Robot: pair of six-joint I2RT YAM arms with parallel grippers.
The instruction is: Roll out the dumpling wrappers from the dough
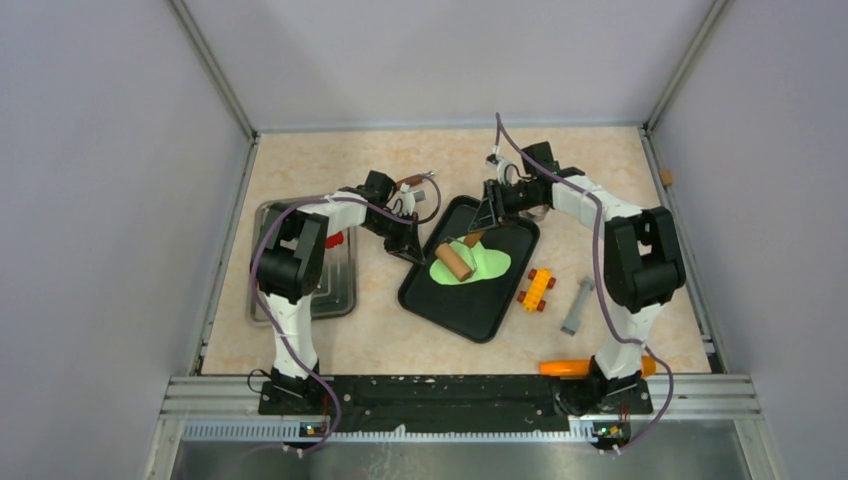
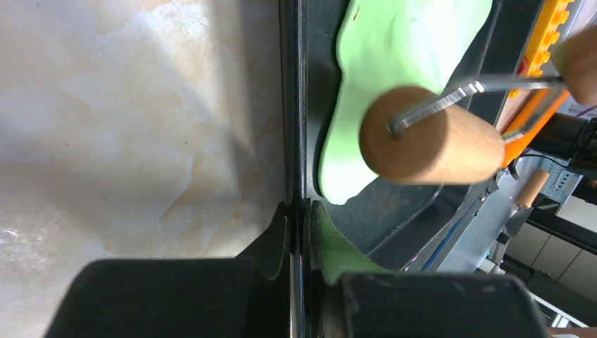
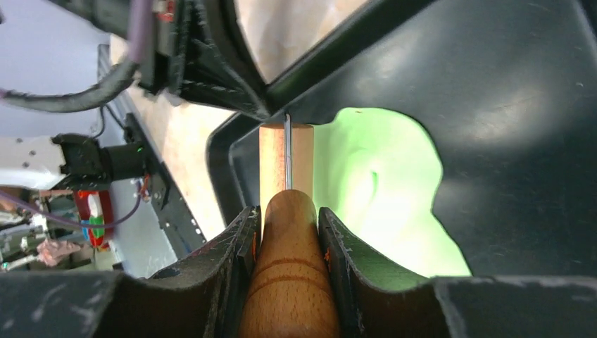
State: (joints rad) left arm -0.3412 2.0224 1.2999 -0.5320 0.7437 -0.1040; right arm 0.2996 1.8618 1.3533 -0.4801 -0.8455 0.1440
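Left gripper (image 2: 297, 211) has its jaws pinched tight on the left rim of the black tray (image 1: 470, 305), and from my end I see no gap between fingers and edge. Right gripper (image 3: 287, 211) is clamped around the wooden handle (image 3: 288, 282) of the rolling pin (image 1: 455, 260), reaching in over the tray's far end. On the tray floor lies the dough (image 1: 490, 263), a flattened lime-green blob with a ragged outline, and the pin's barrel is held above its left part. A small yellow and red toy block (image 1: 537, 289) sits just beside the tray's right rim.
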